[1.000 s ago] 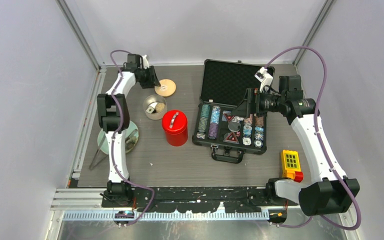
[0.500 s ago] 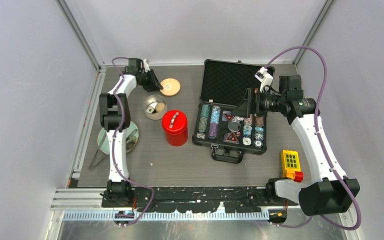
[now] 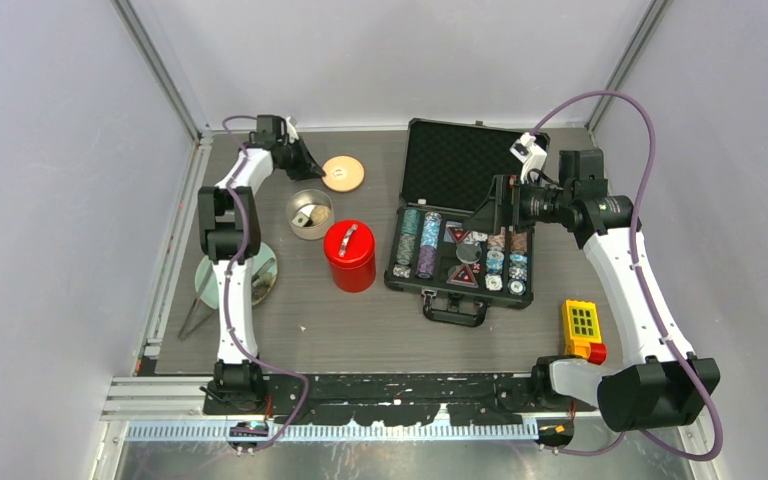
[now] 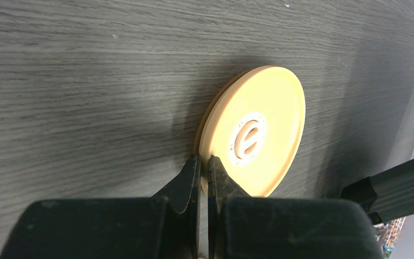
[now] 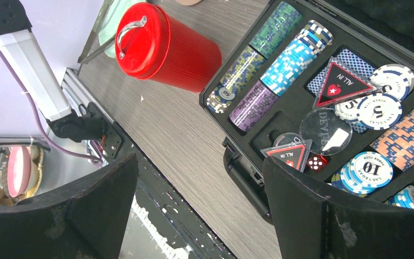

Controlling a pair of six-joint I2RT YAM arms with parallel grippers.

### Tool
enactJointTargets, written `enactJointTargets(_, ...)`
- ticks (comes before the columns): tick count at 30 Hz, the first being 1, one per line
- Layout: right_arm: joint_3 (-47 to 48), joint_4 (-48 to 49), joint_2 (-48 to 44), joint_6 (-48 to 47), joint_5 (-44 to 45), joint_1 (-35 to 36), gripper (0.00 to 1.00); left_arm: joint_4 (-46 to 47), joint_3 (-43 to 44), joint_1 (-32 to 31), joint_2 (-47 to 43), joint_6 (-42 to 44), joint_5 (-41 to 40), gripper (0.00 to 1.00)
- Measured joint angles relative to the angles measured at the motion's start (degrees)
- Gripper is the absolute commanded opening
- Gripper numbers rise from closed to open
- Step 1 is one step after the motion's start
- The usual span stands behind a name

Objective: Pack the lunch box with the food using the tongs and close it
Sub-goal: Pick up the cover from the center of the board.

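Note:
The lid [image 4: 259, 129], a flat round cream-tan disc, lies on the table at the back left [image 3: 342, 173]. My left gripper [image 4: 204, 162] is shut on its near rim, one finger on each face. In front of the lid stands the lunch box [image 3: 309, 213], a small round steel tin with a pale piece of food [image 3: 303, 219] in it. The tongs [image 3: 195, 312] lie by the left table edge beside a glass plate [image 3: 260, 283]. My right gripper [image 5: 199, 210] hangs open and empty over the poker chip case [image 3: 465, 230].
A red canister [image 3: 349, 255] with a metal handle stands between the tin and the open black case. A yellow keypad box [image 3: 582, 328] sits at the front right. The left arm crosses over the plate. Grey walls enclose the table.
The left gripper's jaws have closed onto the lid's rim, and the lid has shifted a little to the right. The right arm has not moved.

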Motion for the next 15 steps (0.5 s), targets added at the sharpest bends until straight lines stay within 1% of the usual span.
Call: enactJointTargets(15,0.0,-0.04,-0.31,0.0,0.2,0.0,0.9,-0.5,-1.38,1.4,-9.9,-0.76,-0.22,0.0)
